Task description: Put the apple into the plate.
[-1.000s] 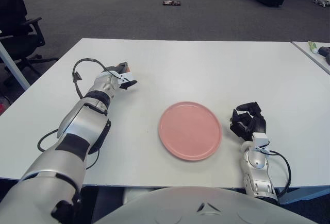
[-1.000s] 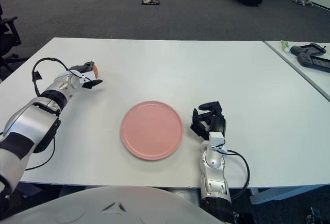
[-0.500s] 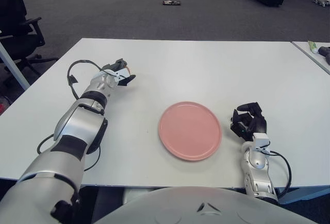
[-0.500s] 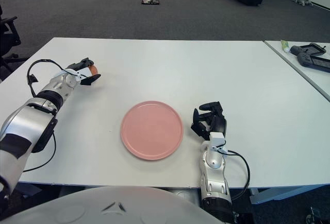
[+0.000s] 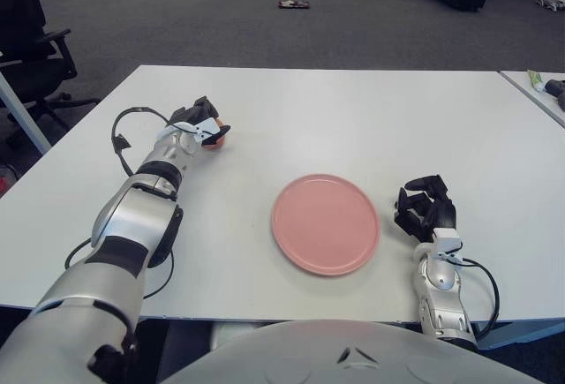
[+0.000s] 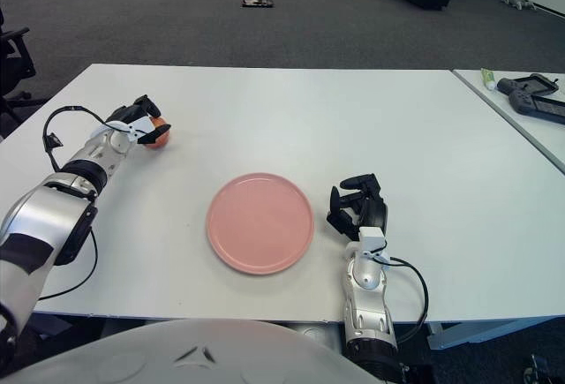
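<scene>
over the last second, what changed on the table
The left hand barely moved but has been closing, and its fingers now sit around the apple, though a firm grasp isn't certain. The pink plate and the right hand beside it stayed put.

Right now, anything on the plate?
Nothing on the pink plate; its whole face shows bare. The apple is away to its left on the table, under the left hand's fingers, mostly covered. The right hand shows right of the plate.
</scene>
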Robot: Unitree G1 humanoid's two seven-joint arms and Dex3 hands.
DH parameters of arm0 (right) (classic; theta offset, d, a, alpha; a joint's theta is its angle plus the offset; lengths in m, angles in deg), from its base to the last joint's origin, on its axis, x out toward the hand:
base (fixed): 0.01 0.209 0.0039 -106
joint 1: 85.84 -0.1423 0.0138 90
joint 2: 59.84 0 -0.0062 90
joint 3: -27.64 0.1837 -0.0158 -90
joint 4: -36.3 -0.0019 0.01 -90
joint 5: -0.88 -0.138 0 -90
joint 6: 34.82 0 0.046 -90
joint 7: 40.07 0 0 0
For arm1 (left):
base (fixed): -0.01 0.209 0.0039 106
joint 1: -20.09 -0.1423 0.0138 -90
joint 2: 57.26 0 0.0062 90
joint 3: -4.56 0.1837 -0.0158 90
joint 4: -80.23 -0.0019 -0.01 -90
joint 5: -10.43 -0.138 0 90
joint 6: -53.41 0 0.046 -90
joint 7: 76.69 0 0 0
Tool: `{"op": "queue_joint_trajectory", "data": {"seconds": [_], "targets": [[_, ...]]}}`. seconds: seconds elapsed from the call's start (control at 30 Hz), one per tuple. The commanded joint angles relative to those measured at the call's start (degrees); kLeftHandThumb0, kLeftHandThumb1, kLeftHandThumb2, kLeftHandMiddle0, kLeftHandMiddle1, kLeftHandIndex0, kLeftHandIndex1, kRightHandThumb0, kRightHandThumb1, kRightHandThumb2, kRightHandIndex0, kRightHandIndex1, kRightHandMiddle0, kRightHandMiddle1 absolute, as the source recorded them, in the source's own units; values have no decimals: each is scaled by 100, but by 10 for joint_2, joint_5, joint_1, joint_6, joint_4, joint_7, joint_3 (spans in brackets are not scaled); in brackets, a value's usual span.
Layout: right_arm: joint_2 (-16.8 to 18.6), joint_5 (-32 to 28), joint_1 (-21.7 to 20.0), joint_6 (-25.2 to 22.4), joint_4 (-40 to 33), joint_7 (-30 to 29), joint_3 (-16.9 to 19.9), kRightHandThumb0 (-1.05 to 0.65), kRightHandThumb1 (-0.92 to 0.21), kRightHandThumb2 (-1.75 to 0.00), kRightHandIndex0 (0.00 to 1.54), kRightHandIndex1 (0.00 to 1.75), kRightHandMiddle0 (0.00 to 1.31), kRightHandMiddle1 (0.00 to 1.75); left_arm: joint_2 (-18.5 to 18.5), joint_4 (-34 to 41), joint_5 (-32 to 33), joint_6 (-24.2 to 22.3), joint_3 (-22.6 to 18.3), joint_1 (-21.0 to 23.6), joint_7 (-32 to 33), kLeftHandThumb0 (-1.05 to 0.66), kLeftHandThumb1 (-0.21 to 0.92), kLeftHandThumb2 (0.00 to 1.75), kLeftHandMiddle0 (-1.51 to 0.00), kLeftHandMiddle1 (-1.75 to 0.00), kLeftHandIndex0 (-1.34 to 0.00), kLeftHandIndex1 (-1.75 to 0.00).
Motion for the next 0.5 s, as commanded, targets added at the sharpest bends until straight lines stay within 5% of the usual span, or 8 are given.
{"op": "queue_joint_trajectory", "data": {"seconds": [0.0,0.47], "targets": [[-3,-3,-8,7,5,2,2,-39,-62,-94,62,150,38,175,-10,-9,-1,12,0,-19,12,-74,79,55,-88,-174,-45,-175],[0,-1,-6,2,-1,-1,0,-39,-62,-94,64,150,38,175,-16,-10,13,30,-15,-19,25,-71,70,63,-109,-175,-55,-175]]}}
